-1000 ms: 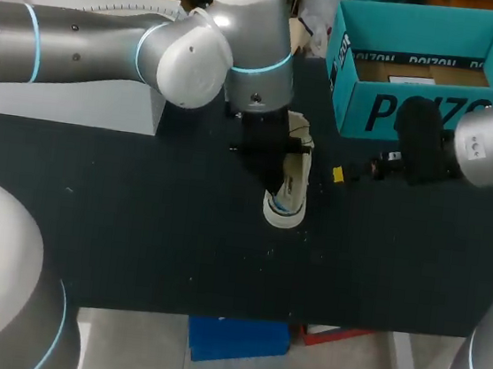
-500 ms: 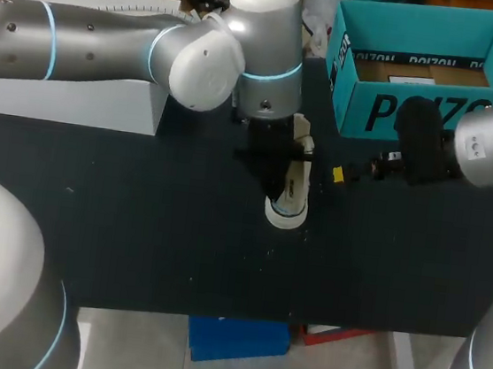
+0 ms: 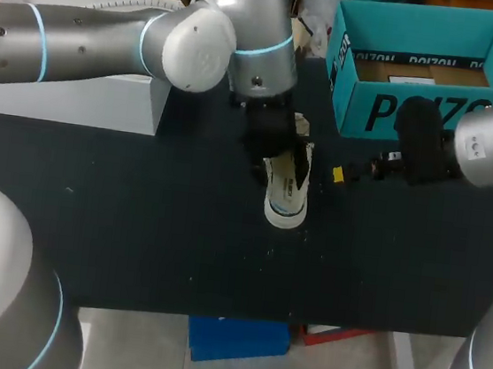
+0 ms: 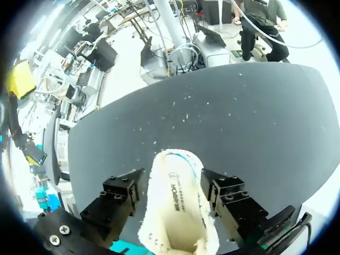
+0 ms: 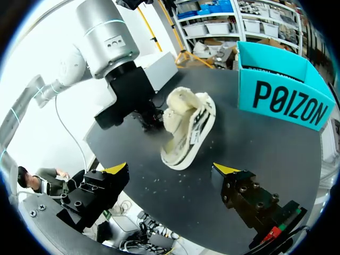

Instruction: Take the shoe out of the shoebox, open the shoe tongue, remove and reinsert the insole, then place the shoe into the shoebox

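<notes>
The first step looks done to me: the shoe (image 3: 287, 189) is out of the box (image 3: 415, 115) and on the table (image 3: 135, 225), near the middle, just beside the box and not touching it. It is flat on its sole. My left gripper (image 4: 172, 175) is down over the heel end, and it has no hold. My right gripper (image 5: 171, 168) is spread wide and holds nothing, well above the table, with the shoe just ahead of it. From the left wrist I see a pale printed surface inside the shoe, which I take for the insole, in place. Whether the tongue is open is hidden. So tongue, insole and the return to the box remain.
</notes>
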